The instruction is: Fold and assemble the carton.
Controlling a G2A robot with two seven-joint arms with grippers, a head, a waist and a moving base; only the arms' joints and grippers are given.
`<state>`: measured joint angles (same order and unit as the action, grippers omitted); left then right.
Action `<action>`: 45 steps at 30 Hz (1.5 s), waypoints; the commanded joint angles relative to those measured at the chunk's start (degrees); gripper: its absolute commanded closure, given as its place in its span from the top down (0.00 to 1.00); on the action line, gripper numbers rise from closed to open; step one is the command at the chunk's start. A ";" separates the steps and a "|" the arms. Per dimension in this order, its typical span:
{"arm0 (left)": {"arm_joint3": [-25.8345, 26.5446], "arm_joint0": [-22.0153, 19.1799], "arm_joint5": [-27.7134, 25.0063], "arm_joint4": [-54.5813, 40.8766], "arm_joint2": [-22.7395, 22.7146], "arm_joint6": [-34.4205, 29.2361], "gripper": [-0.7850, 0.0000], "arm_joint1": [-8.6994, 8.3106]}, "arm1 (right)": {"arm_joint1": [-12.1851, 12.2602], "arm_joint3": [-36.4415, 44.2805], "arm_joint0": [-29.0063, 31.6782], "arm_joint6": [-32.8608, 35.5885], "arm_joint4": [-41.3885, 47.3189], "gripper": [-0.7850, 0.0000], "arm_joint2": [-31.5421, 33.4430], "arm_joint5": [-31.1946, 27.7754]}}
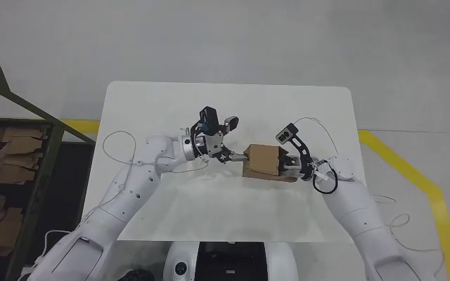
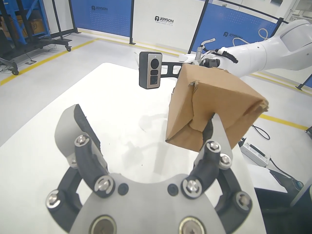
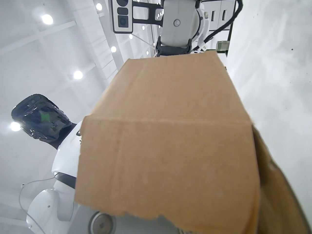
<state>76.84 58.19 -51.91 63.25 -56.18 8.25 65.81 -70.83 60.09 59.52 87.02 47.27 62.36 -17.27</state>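
A small brown cardboard carton [image 1: 264, 159] is at the middle of the white surface [image 1: 211, 112], between both hands. The left hand [image 1: 226, 154], wide open, grasps nothing; one fingertip [image 2: 220, 132] touches the carton's near end flaps. The right hand [image 1: 294, 166] meets the opposite end, and I cannot tell its grip.

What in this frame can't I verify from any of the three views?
The right gripper: its hold on the carton is blocked by the carton in the right wrist view and is too small to judge in the top view.
The left gripper: the tip of one finger is buried in the carton's end flaps in the left wrist view.
The carton's far end: it is hidden behind the carton's own body in the left wrist view.
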 commanded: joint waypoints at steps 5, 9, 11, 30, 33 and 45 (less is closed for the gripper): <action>-0.05 -0.27 0.41 0.25 0.60 0.24 1.00 0.32 | -0.01 0.62 0.30 0.79 0.64 0.00 0.09 0.80; -0.40 -0.65 0.46 0.56 1.26 0.10 1.00 0.58 | -0.01 1.08 0.52 0.98 1.26 0.00 -0.11 0.99; -0.55 -0.81 0.54 0.82 1.49 0.00 1.00 0.69 | 0.03 1.25 0.58 0.98 1.89 0.00 -0.34 0.99; 0.21 -1.07 0.53 0.86 2.48 -1.14 1.00 1.28 | 0.55 0.43 -0.02 0.98 2.59 0.00 -1.08 0.99; 0.22 -1.22 0.62 0.69 2.70 -1.57 1.00 1.41 | 0.57 0.43 0.03 0.98 2.55 0.00 -0.93 0.98; 0.29 -1.67 1.42 -0.22 3.37 -3.00 1.00 1.92 | 0.38 0.15 -0.11 0.92 2.06 0.00 -0.78 0.93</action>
<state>77.13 56.56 -50.54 63.11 -52.88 5.39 67.68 -70.44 60.27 59.44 87.91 49.42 61.59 -16.38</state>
